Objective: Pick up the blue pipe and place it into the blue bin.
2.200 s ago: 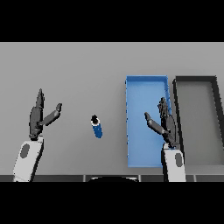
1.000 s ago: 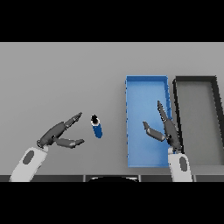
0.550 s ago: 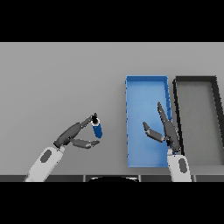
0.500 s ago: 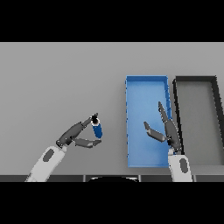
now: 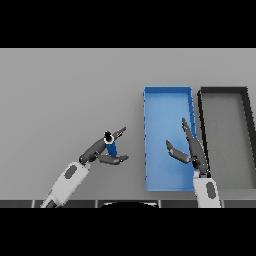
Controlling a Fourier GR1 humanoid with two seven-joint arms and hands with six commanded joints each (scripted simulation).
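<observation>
On the grey table point(image 5: 65, 90), left of centre, the blue pipe point(image 5: 111, 148) is standing roughly upright, its dark top end uppermost. The left hand point(image 5: 100, 151) is reaching in from the lower left, with the white and grey forearm trailing toward the lower edge. Its fingers point(image 5: 119, 133) are passing behind and above the pipe, and its thumb point(image 5: 114, 160) is lying just below the pipe's base, so the pipe is sitting between them. The fingers are extending fairly straight rather than wrapping round the pipe; whether they are actually touching it cannot be told.

To the right, the blue bin point(image 5: 168, 105) is lying lengthwise on the table, well apart from the pipe. A dark grey bin point(image 5: 246, 120) is sitting just beside it on the far right. The right hand point(image 5: 189, 148) is hovering over the near part of the blue bin, fingers straight and pointing away from the robot, thumb spread to the left, holding nothing.
</observation>
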